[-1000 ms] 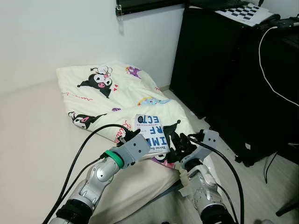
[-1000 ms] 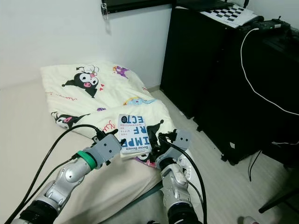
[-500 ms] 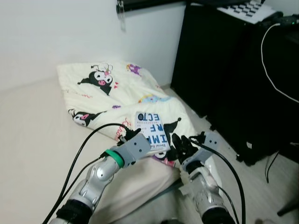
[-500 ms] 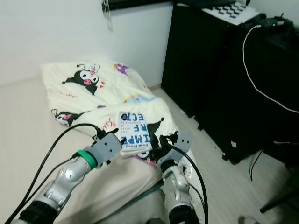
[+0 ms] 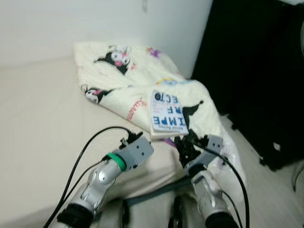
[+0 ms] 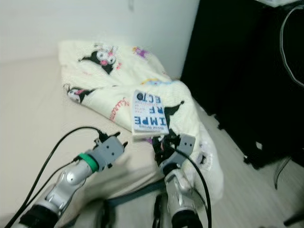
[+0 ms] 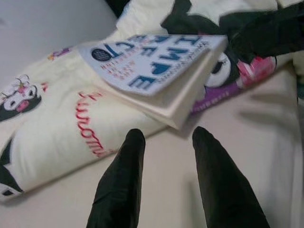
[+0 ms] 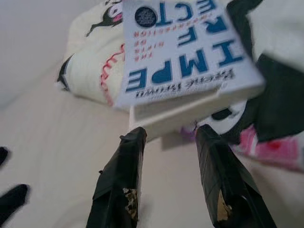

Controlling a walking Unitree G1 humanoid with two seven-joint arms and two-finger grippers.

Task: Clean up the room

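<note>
One book (image 5: 167,111) lies on one cartoon blanket (image 5: 128,78); left gripper (image 7: 164,137) and right gripper (image 8: 166,134) fingers spread, empty.

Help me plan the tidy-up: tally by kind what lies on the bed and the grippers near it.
Book: 1, white with blue lettering, lying on the blanket
Blanket: 1, cream with cartoon prints
Grippers: 2, left gripper and right gripper, both open just short of the book
Total: 4
</note>
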